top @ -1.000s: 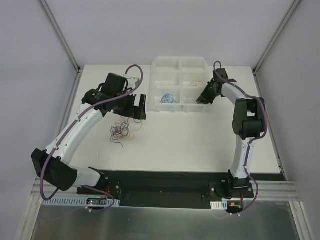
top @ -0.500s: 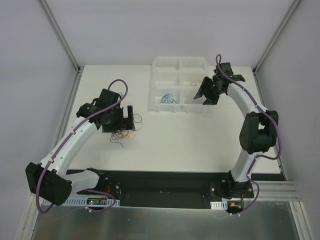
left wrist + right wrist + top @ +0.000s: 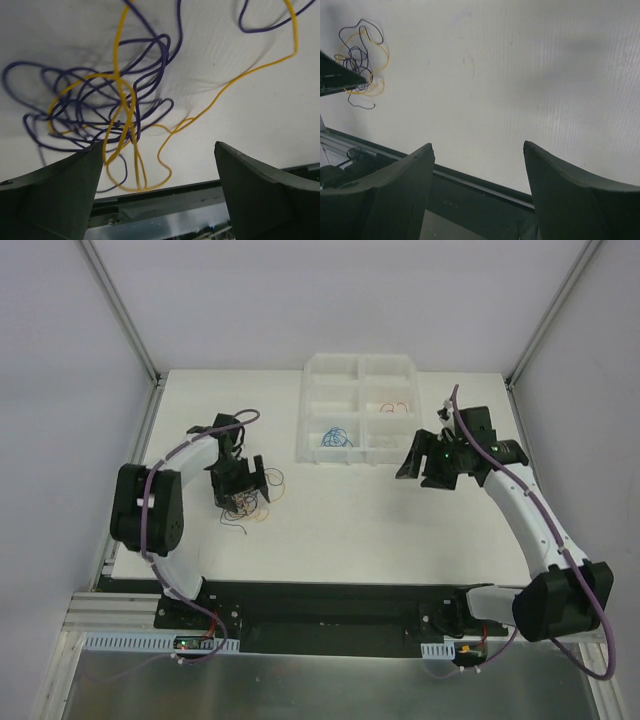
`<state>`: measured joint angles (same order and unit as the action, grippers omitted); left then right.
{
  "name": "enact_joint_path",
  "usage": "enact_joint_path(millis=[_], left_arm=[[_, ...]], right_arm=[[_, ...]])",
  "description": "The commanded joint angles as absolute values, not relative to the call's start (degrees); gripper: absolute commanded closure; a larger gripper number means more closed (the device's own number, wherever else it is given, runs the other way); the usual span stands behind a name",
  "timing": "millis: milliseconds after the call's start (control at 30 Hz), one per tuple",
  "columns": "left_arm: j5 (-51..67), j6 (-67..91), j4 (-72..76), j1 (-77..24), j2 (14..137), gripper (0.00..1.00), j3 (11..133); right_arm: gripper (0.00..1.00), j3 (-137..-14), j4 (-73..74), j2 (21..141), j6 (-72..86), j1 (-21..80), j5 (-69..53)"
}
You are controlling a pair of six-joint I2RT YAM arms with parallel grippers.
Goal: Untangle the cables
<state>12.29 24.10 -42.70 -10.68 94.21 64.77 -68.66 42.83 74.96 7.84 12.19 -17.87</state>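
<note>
Left gripper (image 3: 157, 150), jaws spread wide, hangs just above the tangled purple and yellow cables (image 3: 100, 105); right gripper (image 3: 477, 150), also spread, faces table (image 3: 520, 75).

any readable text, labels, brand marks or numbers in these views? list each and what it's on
None can be read in any view.
White-and-black robot arms: no brand mark or number shows.
Clear plastic compartment tray: no label.
Small circuit boards at the near rail: any print is too small to read.
</note>
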Motion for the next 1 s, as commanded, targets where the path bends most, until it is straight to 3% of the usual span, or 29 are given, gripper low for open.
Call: enact_joint_path(millis=[0,233,367,467,667,967], left_arm=[[29.5,22.7,-40.5,-12.3,102.4,0.12,65.3],[27.2,28.6,-36.0,-32.0,100.4,0.17,63.6],[27.7,32.4,-34.2,-40.4,101.1,0.29,67.8],[28.2,31.8,-33.8,-43.7,100.5,0.32,71.0],[22.6,31.2,-33.8,-43.8,92.1,0.22,71.6],[13.7,39.3,-33.8,-31.1,72.5,0.27,59.3]], right_arm=[[0.26,-62.2,42.9,66.8,8.4,13.4,-22.0],[0.26,-56.9,42.5,64.5,9.0,16.3,-20.5],[0.26,-55.5,40.7,67.9,9.1,17.7,-21.8],[0.20,-55.9,38.3,69.3,9.7,19.5,-22.3],[0.21,-58.6,37.6,75.2,9.3,22.4,-24.8],[0.21,-59.7,34.9,83.2,10.3,30.6,-26.5]])
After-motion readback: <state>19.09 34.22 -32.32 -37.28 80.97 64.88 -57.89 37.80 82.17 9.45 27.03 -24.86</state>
